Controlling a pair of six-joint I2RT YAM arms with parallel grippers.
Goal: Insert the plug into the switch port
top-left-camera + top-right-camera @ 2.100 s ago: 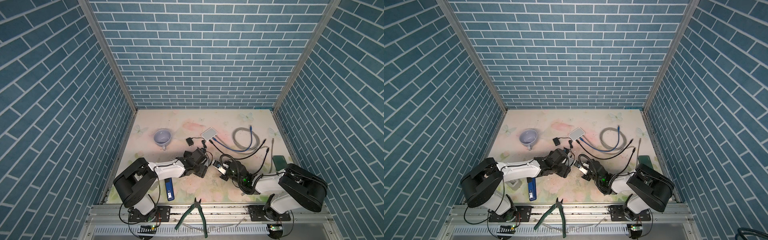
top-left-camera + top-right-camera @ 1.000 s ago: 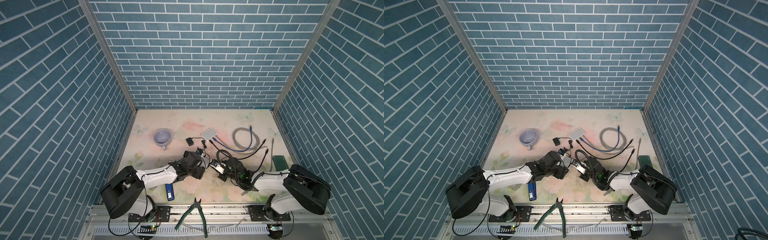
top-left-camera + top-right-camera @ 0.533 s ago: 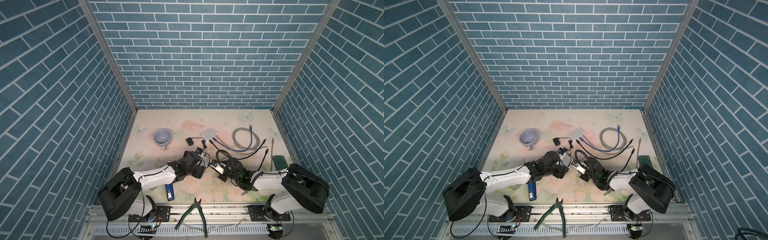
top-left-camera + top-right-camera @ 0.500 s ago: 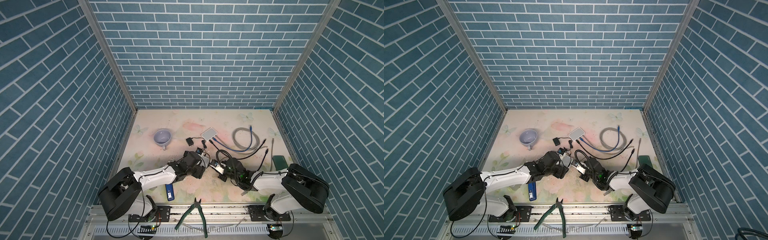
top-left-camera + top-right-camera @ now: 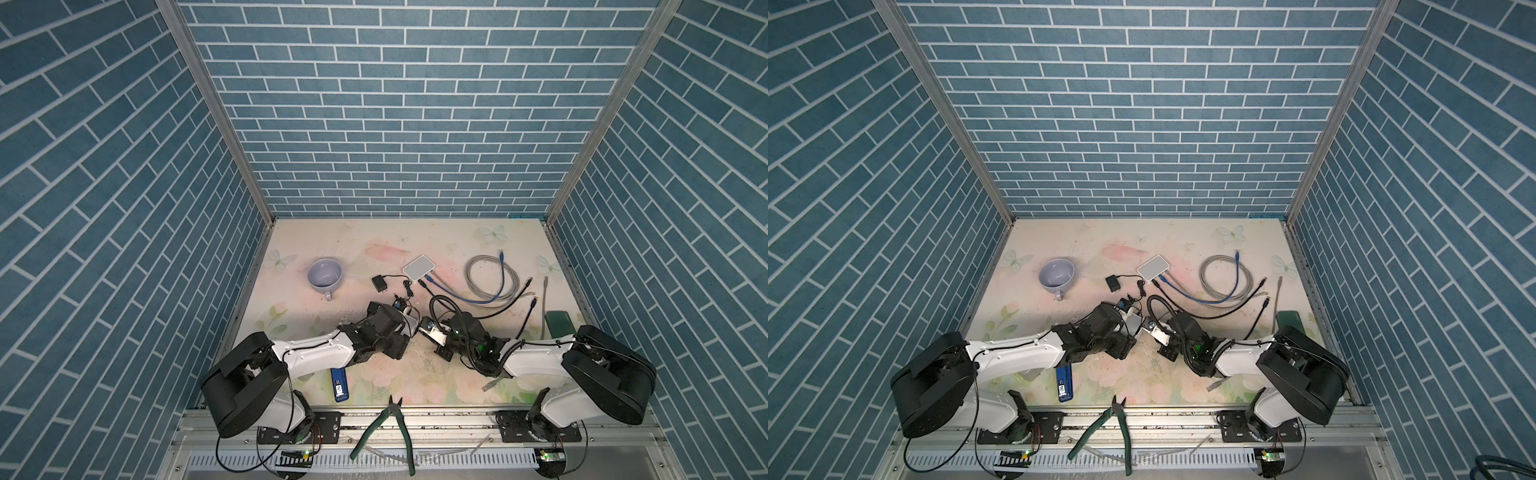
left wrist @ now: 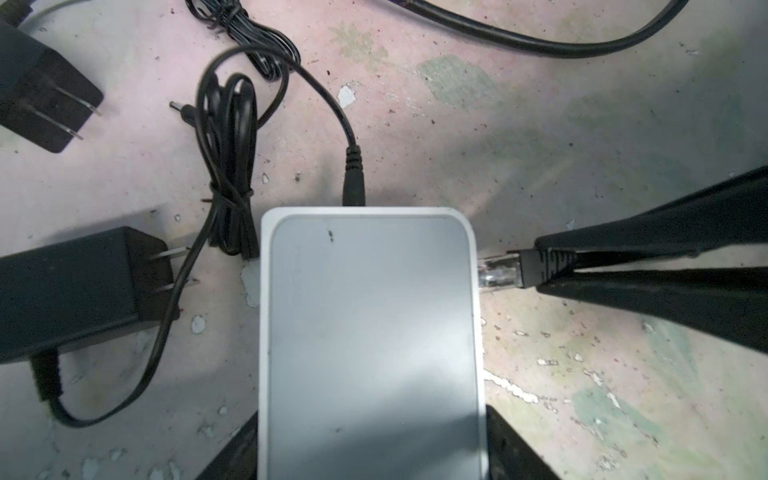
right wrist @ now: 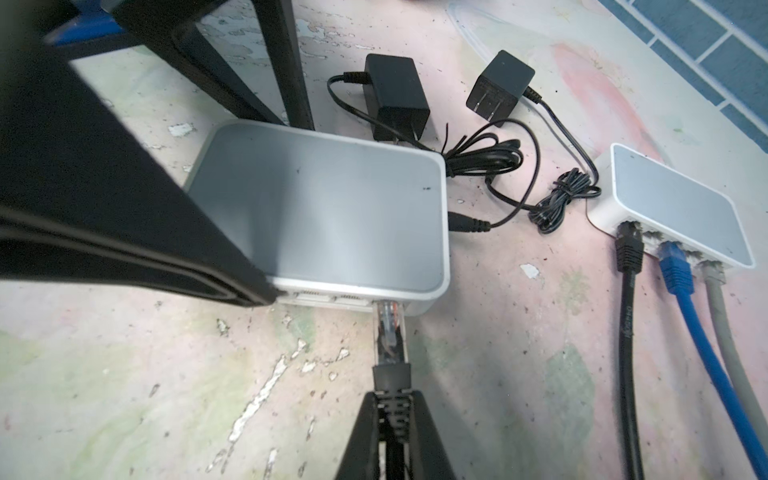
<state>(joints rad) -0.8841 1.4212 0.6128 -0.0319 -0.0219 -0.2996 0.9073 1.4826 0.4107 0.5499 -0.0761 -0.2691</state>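
The right tool [image 7: 392,401] is pinched almost closed on the black boot of the plug [image 7: 390,328], one finger on each side of the strain relief. The plug's clear tip is at the mouth of a port on the long face of the switch [image 7: 328,208], the port nearest the corner with the power lead [image 6: 353,183]. Most of the clear body shows outside the housing, and I cannot tell how deep the tip sits.

The left tool [image 6: 372,451] stands wide and holds the switch. Its fingers [image 6: 513,451] press the port face and the opposite face, at the end away from the power lead. The switch is held up off the counter [image 5: 374,237].

A black adapter [image 6: 83,286] lies just beside the switch, and its bundled cord touches the housing. A second adapter [image 6: 41,95] lies a little farther off. Well apart is a second switch [image 7: 673,203] with black, blue and grey cables in its ports.

In both top views the two tools meet near the front middle of the counter. A pale cup [image 5: 325,275] stands toward the back left, a blue stick [image 5: 339,384] lies by the left arm, and green-handled pliers [image 5: 390,432] rest on the front rail.
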